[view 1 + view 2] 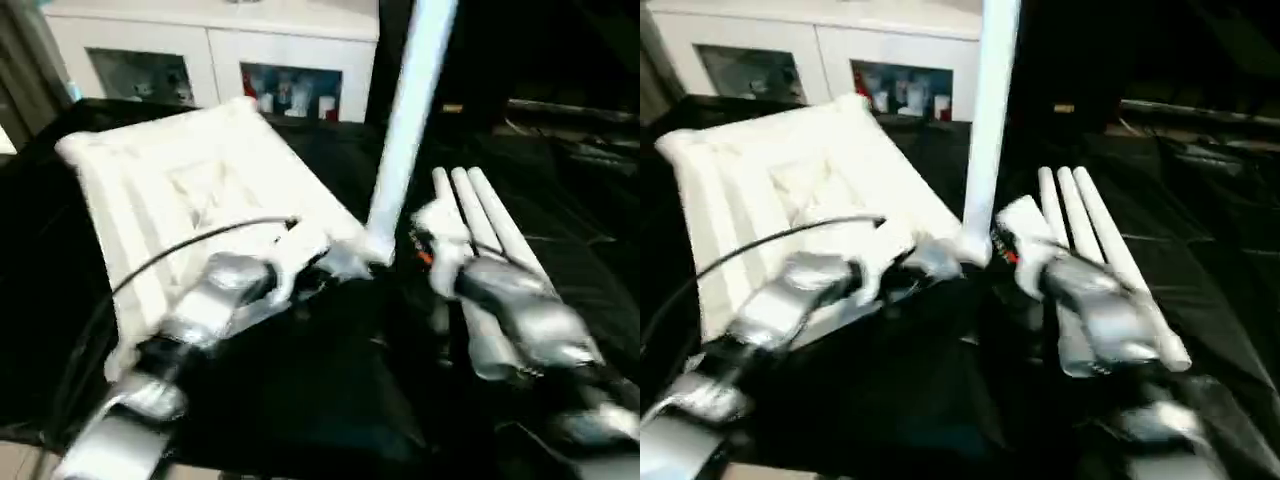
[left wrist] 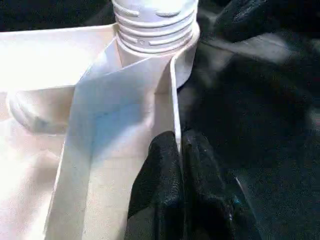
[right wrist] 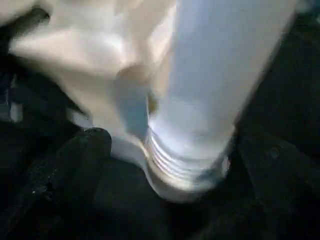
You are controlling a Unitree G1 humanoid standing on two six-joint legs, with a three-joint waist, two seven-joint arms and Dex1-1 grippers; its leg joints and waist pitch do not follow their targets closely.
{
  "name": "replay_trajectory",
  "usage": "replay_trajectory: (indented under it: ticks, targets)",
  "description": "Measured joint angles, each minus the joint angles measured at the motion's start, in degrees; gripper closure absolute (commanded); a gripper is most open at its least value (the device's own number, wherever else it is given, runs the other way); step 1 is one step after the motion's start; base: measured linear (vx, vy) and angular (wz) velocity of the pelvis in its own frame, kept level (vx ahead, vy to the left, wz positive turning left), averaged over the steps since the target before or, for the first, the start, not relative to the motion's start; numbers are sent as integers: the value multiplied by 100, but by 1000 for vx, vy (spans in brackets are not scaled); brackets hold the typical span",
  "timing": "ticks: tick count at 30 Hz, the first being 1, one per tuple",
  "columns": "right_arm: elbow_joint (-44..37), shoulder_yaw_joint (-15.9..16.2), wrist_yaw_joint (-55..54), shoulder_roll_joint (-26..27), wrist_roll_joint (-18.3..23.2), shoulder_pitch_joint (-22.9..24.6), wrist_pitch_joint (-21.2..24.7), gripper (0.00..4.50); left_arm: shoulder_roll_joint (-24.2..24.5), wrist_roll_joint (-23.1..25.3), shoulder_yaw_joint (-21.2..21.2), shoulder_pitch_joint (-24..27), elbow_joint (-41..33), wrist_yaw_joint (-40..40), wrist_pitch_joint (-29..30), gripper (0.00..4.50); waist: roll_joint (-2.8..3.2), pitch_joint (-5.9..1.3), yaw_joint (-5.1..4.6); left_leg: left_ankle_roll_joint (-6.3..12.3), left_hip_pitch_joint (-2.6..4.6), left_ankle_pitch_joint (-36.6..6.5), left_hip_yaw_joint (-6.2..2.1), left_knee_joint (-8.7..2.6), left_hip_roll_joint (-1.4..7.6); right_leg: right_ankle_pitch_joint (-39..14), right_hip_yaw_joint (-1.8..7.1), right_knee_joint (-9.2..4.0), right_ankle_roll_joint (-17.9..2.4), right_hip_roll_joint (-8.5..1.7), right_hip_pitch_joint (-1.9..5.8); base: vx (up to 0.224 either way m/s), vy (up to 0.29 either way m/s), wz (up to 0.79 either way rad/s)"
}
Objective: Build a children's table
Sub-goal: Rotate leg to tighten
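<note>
- The white tabletop (image 1: 190,190) is seen lying underside up on a black cloth (image 1: 330,400), its ribs facing the camera and its near right corner turned toward the robot.
- One white leg (image 1: 405,130) is stood upright in the round corner socket (image 2: 186,60) at that near right corner; its threaded end (image 2: 155,25) is seen seated in the socket in the left wrist view.
- The left gripper (image 2: 179,150) is closed on the tabletop's thin side wall (image 2: 173,100), just short of the socket; one black finger is placed inside the wall and the other outside it, with the wall pinched between them.
- The right gripper (image 3: 170,150) is held with its jaws spread wide, one black finger (image 3: 75,160) on each side of the upright leg's lower end (image 3: 190,165). A gap is seen between each finger and the leg, so the leg is not gripped.
- In the head views the right gripper (image 1: 435,235) is found just to the right of the leg's base, and the left gripper (image 1: 320,255) just to its left at the tabletop's edge.
- Three more white legs (image 1: 490,225) are laid side by side on the cloth to the right of the upright one, partly covered by the right forearm (image 1: 525,320).
- A white cabinet (image 1: 215,60) with glass doors is seen behind the tabletop.
</note>
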Motion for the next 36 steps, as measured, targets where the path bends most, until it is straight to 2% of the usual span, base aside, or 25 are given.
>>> replay_trajectory:
  ticks: [6,13,15,17,31,34,36]
  targets:
    - [-111,28,333,-184,12,42,38,3,243,-121,-147,231,-438,-593,3,450,0,1,27,-1,-2,1,1,2,0,-12,1,1,21,-1,3,0,0,0]
    - [-125,91,532,-235,115,39,36,3,365,-190,-168,334,-646,-739,39,450,0,1,19,-1,-2,1,0,2,0,-12,1,5,21,-1,3,0,0,0]
    - [-125,97,592,-234,120,39,37,39,389,-195,-167,353,-697,-780,58,450,0,1,20,-1,-4,1,0,3,0,-11,1,4,18,-1,3,0,0,0]
    - [-129,98,639,-233,129,39,38,42,398,-195,-168,361,-743,-781,75,450,-1,1,19,-1,-4,1,1,3,0,-4,1,4,6,-1,3,0,0,0]
    - [-141,135,775,-201,237,40,44,159,428,-196,-163,374,-814,-787,122,450,-1,0,15,0,-4,1,0,4,0,-6,1,4,10,-1,3,0,0,0]
    - [-135,125,632,-110,230,41,44,174,425,-193,-128,375,-809,-744,147,450,-1,0,2,-1,-3,1,0,4,0,-5,1,5,9,-1,3,0,0,0]
    - [-6,2,160,182,187,40,45,178,302,-141,-52,364,-704,-471,192,450,-5,-3,-26,-1,2,1,1,7,0,-5,2,7,10,-1,3,0,0,0]
